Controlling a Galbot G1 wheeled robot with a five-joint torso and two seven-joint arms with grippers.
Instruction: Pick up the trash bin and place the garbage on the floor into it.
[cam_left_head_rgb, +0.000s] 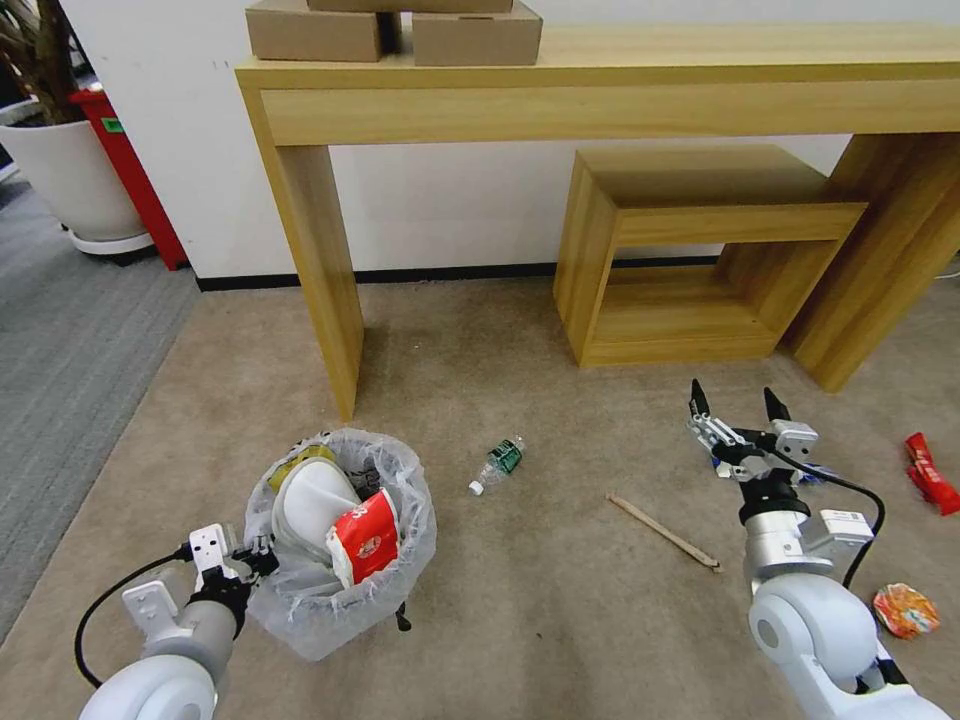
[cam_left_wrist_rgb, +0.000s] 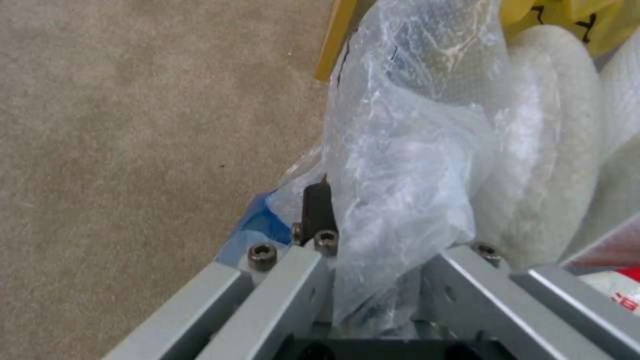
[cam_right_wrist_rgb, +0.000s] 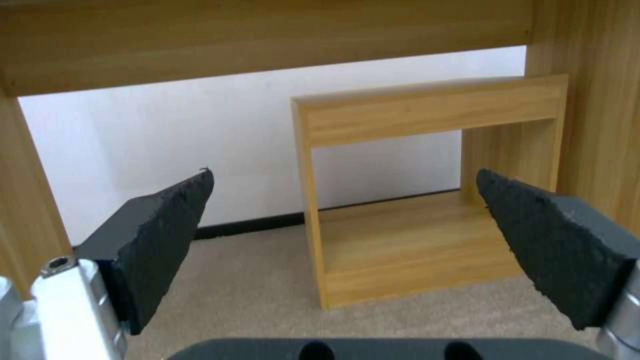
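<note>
The trash bin (cam_left_head_rgb: 340, 560), lined with a crinkled clear bag (cam_left_wrist_rgb: 400, 150), holds a white bowl, a red wrapper and something yellow. My left gripper (cam_left_head_rgb: 252, 566) is shut on its near-left rim, with bag plastic pinched between the fingers (cam_left_wrist_rgb: 318, 207). Whether its black feet touch the floor (cam_left_head_rgb: 540, 620) I cannot tell. My right gripper (cam_left_head_rgb: 735, 405) hangs open and empty over the carpet, its fingertips (cam_right_wrist_rgb: 173, 220) wide apart. Garbage lies around: a green-labelled bottle (cam_left_head_rgb: 498, 464), a wooden stick (cam_left_head_rgb: 663, 532), a red wrapper (cam_left_head_rgb: 930, 472) and an orange wrapper (cam_left_head_rgb: 905, 610).
A long wooden console table (cam_left_head_rgb: 600, 90) stands against the wall, its leg (cam_left_head_rgb: 320, 280) just behind the bin. A small open wooden stool (cam_left_head_rgb: 690, 250) sits under it. Cardboard boxes (cam_left_head_rgb: 390, 30) rest on top. A white plant pot (cam_left_head_rgb: 75, 170) and grey ribbed carpet (cam_left_head_rgb: 70, 350) lie to the left.
</note>
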